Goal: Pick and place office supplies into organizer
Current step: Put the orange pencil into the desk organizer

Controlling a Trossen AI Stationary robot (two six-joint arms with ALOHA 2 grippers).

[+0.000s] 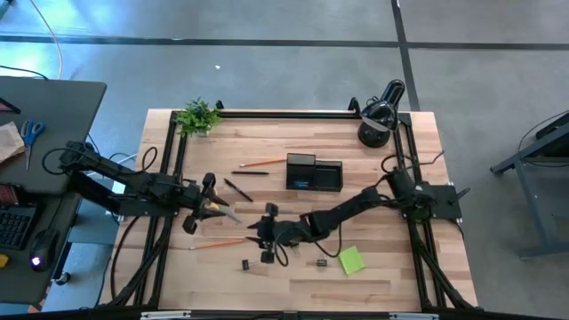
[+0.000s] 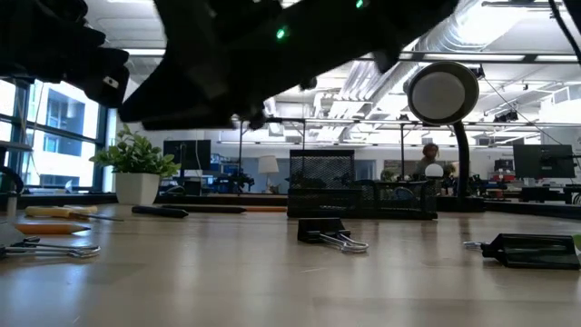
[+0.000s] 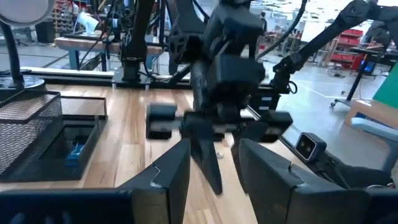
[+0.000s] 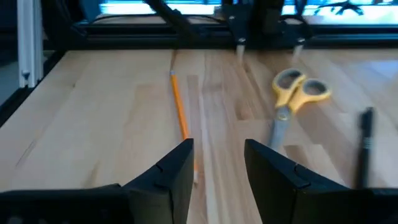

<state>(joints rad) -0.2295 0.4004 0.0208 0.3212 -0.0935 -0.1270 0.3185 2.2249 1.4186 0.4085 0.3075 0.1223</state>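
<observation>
A pale wooden table (image 1: 373,182) ringed by a black frame stands on a grey floor, with a small plant (image 1: 198,116) and a black lamp (image 1: 380,114) at its far corners. The black mesh organizer (image 1: 314,172) sits near the middle of the far half, something small and blue already in one compartment. Loose supplies lie nearer the front: the yellow-handled scissors (image 4: 291,98) by the left arm, an orange pencil (image 4: 181,116) in front of them, a black pen (image 1: 236,188) and a second pencil (image 1: 260,164) toward the organizer, two binder clips (image 1: 244,264) and a green sticky pad (image 1: 351,260) at the front edge. The right gripper (image 1: 264,227) reaches across to the table's centre, fingers spread and holding nothing, pointed at the pencil and scissors. The left gripper (image 1: 210,203) hovers just beside the scissors, also spread and empty. This looks like an approach before a pick. The right gripper would next need to lower over the thin pencil, straddle it squarely and pinch without rolling it away.
</observation>
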